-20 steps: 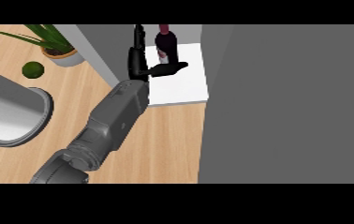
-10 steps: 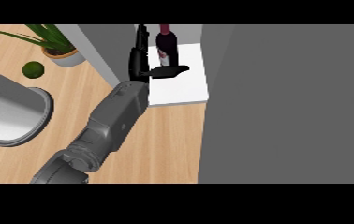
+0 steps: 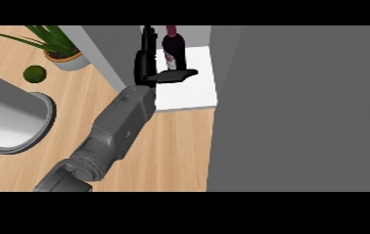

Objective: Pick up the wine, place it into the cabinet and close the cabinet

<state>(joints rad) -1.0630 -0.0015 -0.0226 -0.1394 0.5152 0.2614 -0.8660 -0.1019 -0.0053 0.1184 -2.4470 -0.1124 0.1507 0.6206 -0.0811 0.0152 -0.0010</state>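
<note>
The wine [image 3: 173,49], a dark bottle with a red top, stands upright on the white floor [image 3: 196,90] of the open cabinet. My left hand [image 3: 147,61] is inside the cabinet, just left of the bottle. Its fingers are straight along the bottle's left side. The thumb [image 3: 175,75] sticks out to the right, in front of the bottle's base. I cannot tell whether the hand touches the bottle. The grey forearm runs down to the lower left edge. My right hand shows nowhere.
A large grey cabinet door [image 3: 289,105] fills the right side. A grey cabinet panel [image 3: 108,52] stands left of the hand. On the wooden counter lie a potted plant [image 3: 61,52], a small green fruit [image 3: 34,74] and a grey basin [image 3: 22,120].
The left hand's fingers have stayed in about the same place. The bottle has stayed where it stands.
</note>
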